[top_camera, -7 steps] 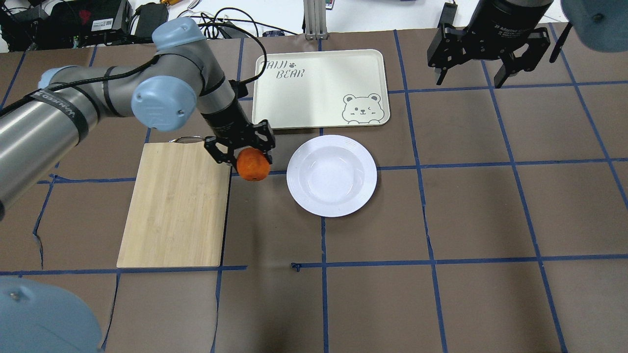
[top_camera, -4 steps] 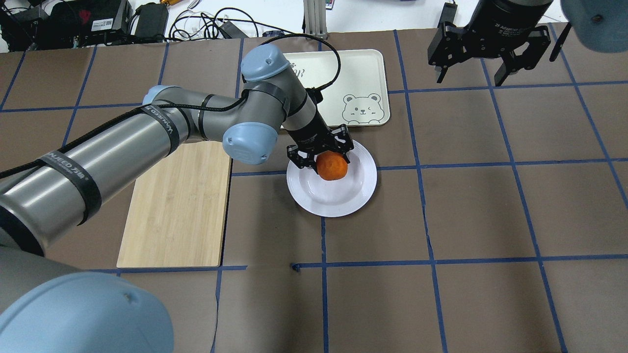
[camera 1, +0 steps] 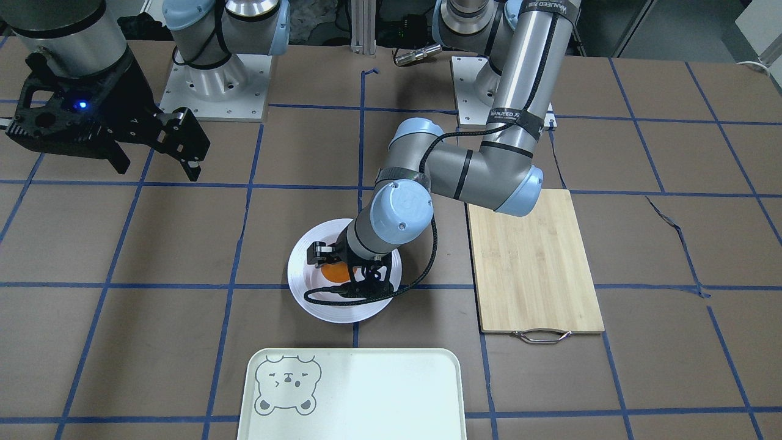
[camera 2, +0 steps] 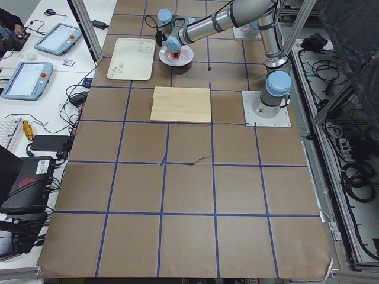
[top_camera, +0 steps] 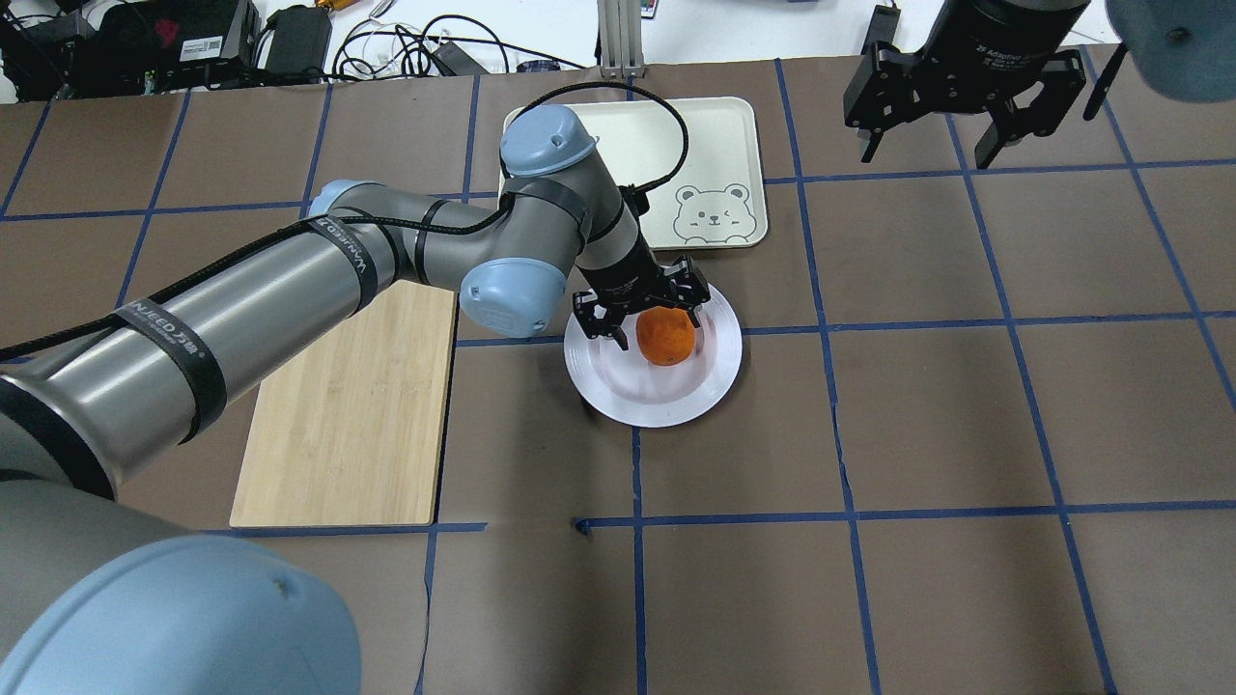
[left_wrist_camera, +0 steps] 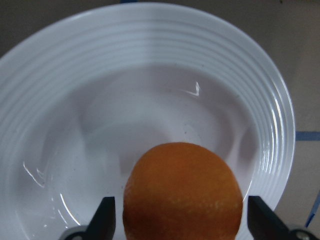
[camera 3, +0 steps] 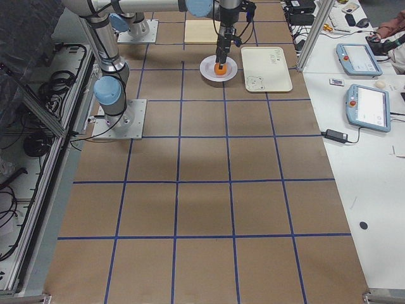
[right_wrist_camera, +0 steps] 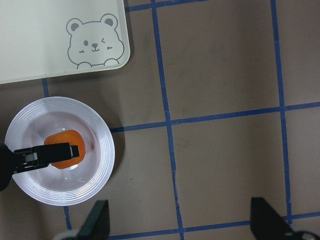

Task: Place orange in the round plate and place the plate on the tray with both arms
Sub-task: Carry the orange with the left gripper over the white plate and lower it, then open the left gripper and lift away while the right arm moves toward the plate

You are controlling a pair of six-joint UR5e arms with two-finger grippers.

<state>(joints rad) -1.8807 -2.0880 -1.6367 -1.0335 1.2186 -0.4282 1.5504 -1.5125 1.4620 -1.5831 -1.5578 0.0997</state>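
The orange (top_camera: 666, 340) sits in the sunken centre of the round white plate (top_camera: 618, 401). My left gripper (top_camera: 645, 323) straddles it from above. In the left wrist view a thin gap shows on each side between the orange (left_wrist_camera: 182, 195) and the fingers (left_wrist_camera: 106, 220), so the gripper is open. From the front the orange (camera 1: 333, 272) is half hidden behind the left gripper (camera 1: 345, 269). The mint tray (top_camera: 715, 135) with the bear face lies just beyond the plate. My right gripper (top_camera: 925, 150) hangs open and high at the far right, holding nothing.
A bamboo cutting board (top_camera: 348, 415) with a metal handle lies left of the plate, under the left arm. Cables and electronics line the table's far edge. The right wrist view looks down on the plate's rim (right_wrist_camera: 50, 197) and the tray (right_wrist_camera: 40, 40).
The left arm carried the orange rightward from beside the cutting board to over the plate, lowered it into the centre and let go. The right arm has not moved.
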